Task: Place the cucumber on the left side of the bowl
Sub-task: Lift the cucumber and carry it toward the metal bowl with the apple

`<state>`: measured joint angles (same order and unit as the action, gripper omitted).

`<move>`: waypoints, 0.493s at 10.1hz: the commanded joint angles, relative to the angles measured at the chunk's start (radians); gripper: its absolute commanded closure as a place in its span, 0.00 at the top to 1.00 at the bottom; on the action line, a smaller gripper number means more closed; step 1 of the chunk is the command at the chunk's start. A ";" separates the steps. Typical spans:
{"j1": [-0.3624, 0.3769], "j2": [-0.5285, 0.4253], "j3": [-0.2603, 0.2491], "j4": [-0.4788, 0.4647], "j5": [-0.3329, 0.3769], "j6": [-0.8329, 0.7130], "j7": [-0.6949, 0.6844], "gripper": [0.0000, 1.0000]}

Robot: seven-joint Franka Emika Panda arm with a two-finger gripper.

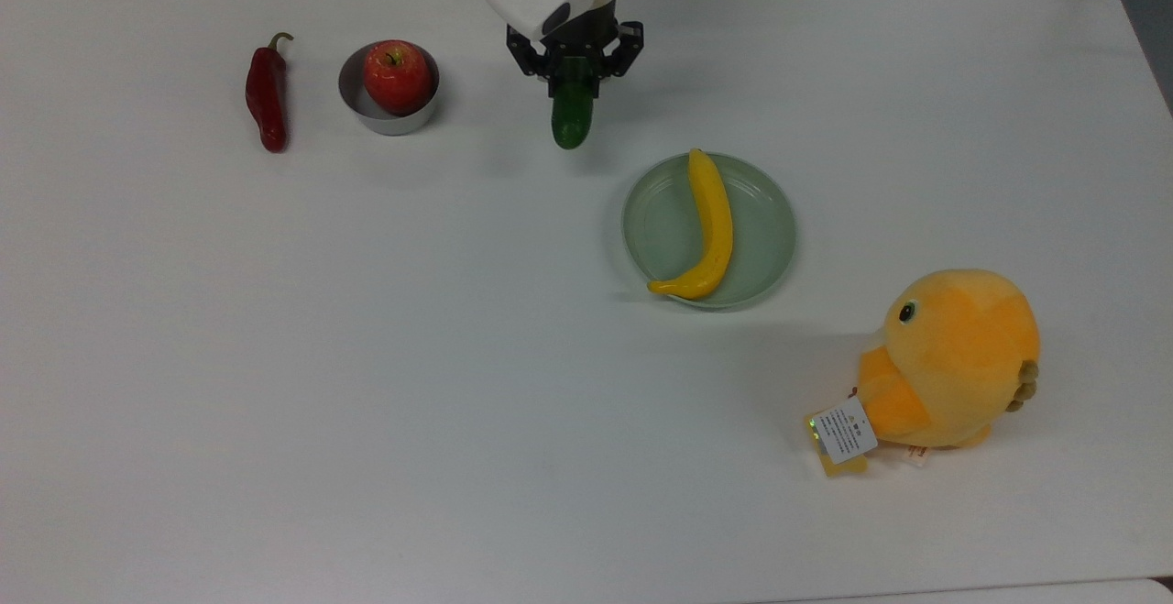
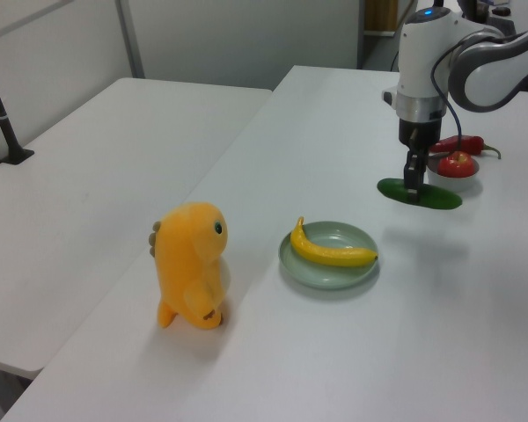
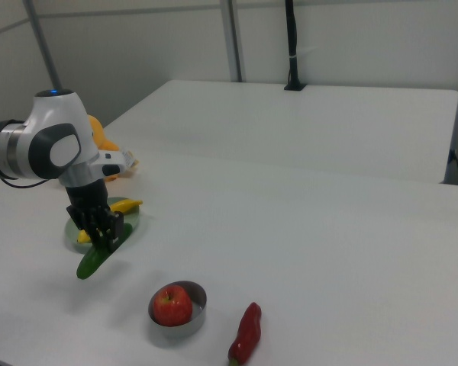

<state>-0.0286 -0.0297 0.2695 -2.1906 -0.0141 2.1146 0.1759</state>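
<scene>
Your jaws (image 1: 573,72): clenched on cucumber (image 1: 570,120) | cucumber: off the desk (image 1: 367,311), between bowl (image 1: 389,109) and plate (image 1: 761,247), on the top view's right of bowl | bowl: holds apple (image 1: 397,77), chili (image 1: 266,95) beyond.

tool (image 1: 574,70): closed on the cucumber (image 1: 570,120), at 12 o'clock on the worktop (image 1: 367,356)
bowl (image 1: 389,114): holds an apple (image 1: 397,76), at 9 o'clock of the cucumber
chili pepper (image 1: 266,95): at 9 o'clock of the bowl
</scene>
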 commanded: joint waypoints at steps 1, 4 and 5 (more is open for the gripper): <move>-0.031 -0.026 -0.045 0.002 0.011 -0.050 -0.009 0.00; -0.056 -0.026 -0.088 -0.017 0.000 -0.048 -0.047 0.00; -0.065 -0.024 -0.093 -0.027 -0.012 -0.048 -0.052 0.00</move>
<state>-0.0875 -0.0392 0.1921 -2.1952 -0.0151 2.0905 0.1541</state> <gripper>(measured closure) 0.542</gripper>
